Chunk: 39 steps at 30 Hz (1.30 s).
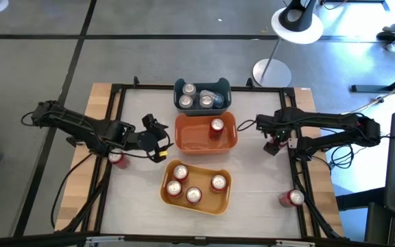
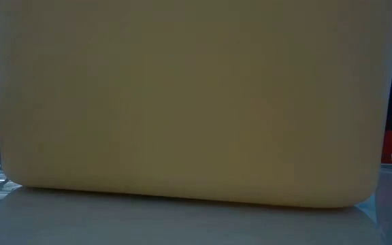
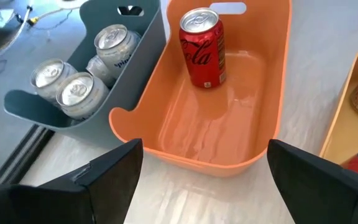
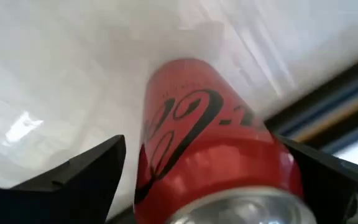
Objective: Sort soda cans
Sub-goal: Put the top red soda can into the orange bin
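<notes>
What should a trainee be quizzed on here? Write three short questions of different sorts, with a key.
1. True or false: the rectangular orange plastic bin holds four cans.
2. How many red soda cans with silver tops stand in the rounded yellow plastic bin?
3. The left gripper is: A open and empty; B shut on a can; C shut and empty.

Key: 1 false, it holds one red soda can. 2 four. 3 A.
</notes>
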Motion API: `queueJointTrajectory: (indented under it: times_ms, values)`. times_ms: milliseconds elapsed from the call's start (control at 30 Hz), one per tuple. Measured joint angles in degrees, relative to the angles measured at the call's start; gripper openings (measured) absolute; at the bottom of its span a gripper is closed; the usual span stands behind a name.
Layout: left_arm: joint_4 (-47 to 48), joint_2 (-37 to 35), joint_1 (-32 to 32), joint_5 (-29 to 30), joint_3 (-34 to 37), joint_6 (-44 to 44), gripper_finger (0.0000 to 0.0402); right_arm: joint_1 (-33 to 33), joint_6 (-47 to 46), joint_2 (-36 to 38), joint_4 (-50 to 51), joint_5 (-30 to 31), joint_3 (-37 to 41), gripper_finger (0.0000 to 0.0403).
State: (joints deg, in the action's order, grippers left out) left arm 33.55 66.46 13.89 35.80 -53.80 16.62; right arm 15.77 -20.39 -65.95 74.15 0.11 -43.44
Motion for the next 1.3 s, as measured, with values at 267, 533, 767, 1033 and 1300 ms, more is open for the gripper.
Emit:
queueJointTrajectory:
  times_ms: [267,533,767,1033,1300]
  values:
    - [0.0,0.0,-0.1,0.0,0.0,-0.5,0.0331,0.0,0.1,-0.3,-0.8,-0.1,-0.1,0.0309]
    - [0.0,0.0,-0.1,0.0,0.0,-1.7,0.0331,0.0,1.3,-0.5,0.0,1.8,-1.6,0.0284]
    - [0.0,0.0,-0.1,0.0,0.0,-2.0,0.0331,0.0,0.9,-0.4,3.3,4.3,-13.9,0.0284]
    - [0.0,0.0,-0.1,0.0,0.0,-2.0,0.0331,-0.7,-0.5,-0.7,-0.9,4.9,-31.5,0.0284]
    - [0.1,0.0,-0.1,0.0,0.0,-2.4,0.0331,-8.9,1.4,-9.5,-11.3,4.9,-38.8,0.0284]
